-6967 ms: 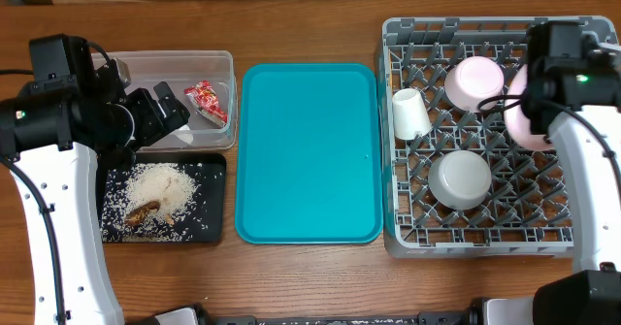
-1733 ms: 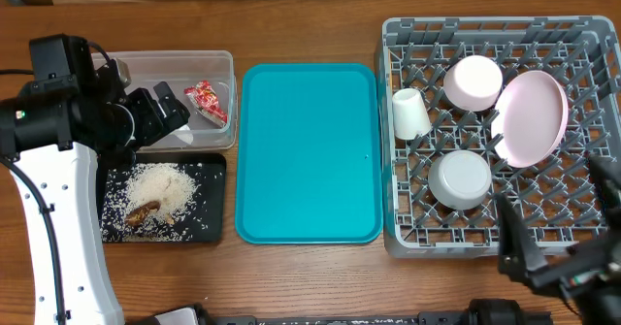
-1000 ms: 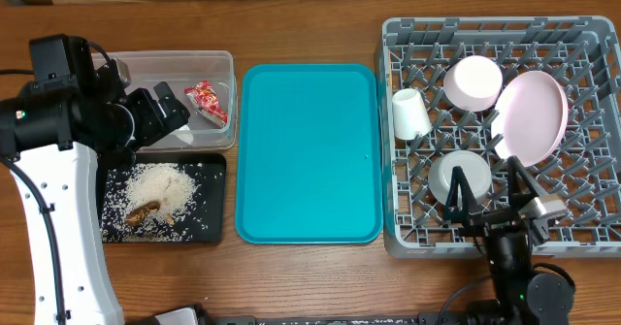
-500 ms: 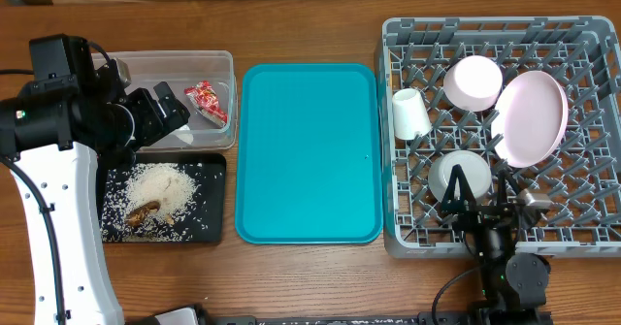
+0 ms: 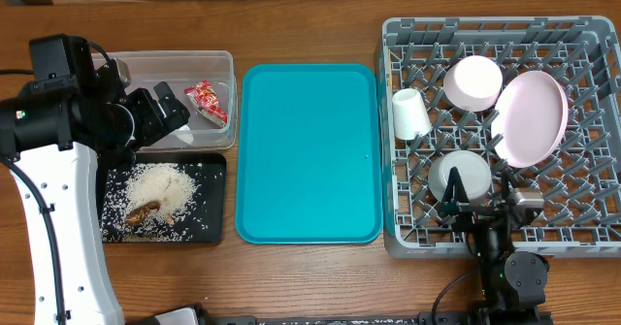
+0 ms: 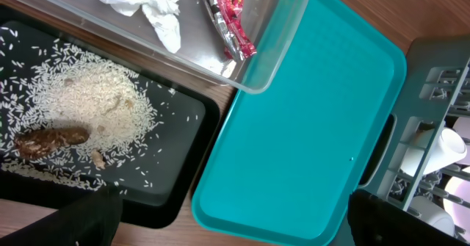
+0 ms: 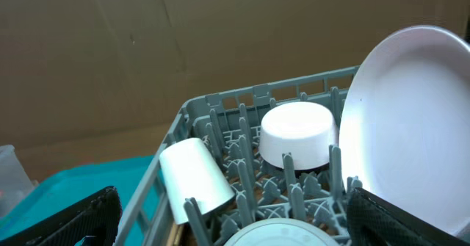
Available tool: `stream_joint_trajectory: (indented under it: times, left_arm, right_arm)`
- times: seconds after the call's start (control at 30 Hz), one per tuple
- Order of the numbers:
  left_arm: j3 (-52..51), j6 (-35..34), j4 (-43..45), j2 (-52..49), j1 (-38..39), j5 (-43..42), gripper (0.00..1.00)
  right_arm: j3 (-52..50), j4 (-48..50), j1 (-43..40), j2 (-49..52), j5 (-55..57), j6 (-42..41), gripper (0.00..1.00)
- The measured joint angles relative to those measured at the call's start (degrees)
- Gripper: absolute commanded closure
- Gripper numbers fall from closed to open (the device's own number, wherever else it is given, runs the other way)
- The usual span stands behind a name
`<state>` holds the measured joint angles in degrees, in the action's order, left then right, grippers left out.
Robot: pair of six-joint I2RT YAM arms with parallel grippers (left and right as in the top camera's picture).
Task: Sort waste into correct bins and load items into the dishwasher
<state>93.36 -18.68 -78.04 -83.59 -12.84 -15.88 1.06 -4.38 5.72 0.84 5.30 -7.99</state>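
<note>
The grey dish rack [image 5: 485, 22] on the right holds a pink plate [image 5: 532, 118] standing on edge, an upturned pink bowl [image 5: 473, 82], a white cup [image 5: 409, 113] on its side and a grey bowl [image 5: 461, 175]. My right gripper [image 5: 482, 201] hovers open over the rack, at the near side of the grey bowl [image 7: 283, 237], holding nothing. My left gripper [image 5: 178, 114] hangs open and empty over the clear bin [image 5: 155, 68], which holds a red wrapper [image 5: 207, 101] and white tissue [image 6: 147, 0]. Rice [image 6: 95, 99] and a brown scrap [image 6: 51, 139] lie on the black tray [image 5: 209, 223].
A bare teal tray [image 5: 309, 150] lies between the bins and the rack. The rack's upright tines surround the dishes. Wooden tabletop shows along the back and front edges, and a cardboard wall stands behind the rack in the right wrist view.
The right arm left the pink plate standing in the rack and swung down to the near side of the grey bowl. The left arm has stayed still.
</note>
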Motion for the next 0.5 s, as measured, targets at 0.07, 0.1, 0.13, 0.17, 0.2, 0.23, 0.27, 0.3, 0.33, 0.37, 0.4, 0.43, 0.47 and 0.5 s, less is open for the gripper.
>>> stream_joint_trajectory:
  times: [0.07, 0.1, 0.13, 0.17, 0.2, 0.23, 0.27, 0.3, 0.33, 0.37, 0.4, 0.43, 0.47, 0.5]
  left_arm:
    - [0.0, 0.0, 0.0, 0.0, 0.0, 0.0, 0.0]
    - [0.0, 0.0, 0.0, 0.0, 0.0, 0.0, 0.0]
    - [0.0, 0.0, 0.0, 0.0, 0.0, 0.0, 0.0]
    - [0.0, 0.0, 0.0, 0.0, 0.0, 0.0, 0.0]
    - [0.0, 0.0, 0.0, 0.0, 0.0, 0.0, 0.0]
    - [0.0, 0.0, 0.0, 0.0, 0.0, 0.0, 0.0]
    - [0.0, 0.0, 0.0, 0.0, 0.0, 0.0, 0.0]
    - [0.0, 0.0, 0.0, 0.0, 0.0, 0.0, 0.0]
    - [0.0, 0.0, 0.0, 0.0, 0.0, 0.0, 0.0]
    - [0.0, 0.0, 0.0, 0.0, 0.0, 0.0, 0.0]
    - [0.0, 0.0, 0.0, 0.0, 0.0, 0.0, 0.0]
    - [0.0, 0.0, 0.0, 0.0, 0.0, 0.0, 0.0]
    - [0.0, 0.0, 0.0, 0.0, 0.0, 0.0, 0.0]
    - [0.0, 0.0, 0.0, 0.0, 0.0, 0.0, 0.0]
  right_arm:
    - [0.0, 0.0, 0.0, 0.0, -0.4, 2.4, 0.0]
    - [0.0, -0.1, 0.0, 0.0, -0.5, 3.9, 0.0]
    - [0.0, -0.1, 0.0, 0.0, -0.6, 5.2, 0.0]
    - [0.0, -0.1, 0.0, 0.0, -0.8, 6.4, 0.0]
    - [0.0, -0.1, 0.0, 0.0, -1.0, 7.6, 0.0]
    - [0.0, -0.1, 0.0, 0.0, -1.3, 8.7, 0.0]
    - [0.0, -0.2, 0.0, 0.0, -1.5, 9.6, 0.0]
    - [0.0, -0.1, 0.0, 0.0, -1.7, 10.7, 0.0]
    - [0.0, -0.2, 0.0, 0.0, -1.9, 11.1, 0.0]
    - [0.0, -0.2, 0.0, 0.0, -2.0, 11.6, 0.0]
    - [0.0, -0.2, 0.0, 0.0, -2.1, 12.0, 0.0]
    - [0.0, -0.2, 0.0, 0.0, -2.1, 12.4, 0.0]
    - [0.0, -0.2, 0.0, 0.0, -2.1, 12.6, 0.0]
    - [0.0, -0.2, 0.0, 0.0, -2.2, 12.9, 0.0]
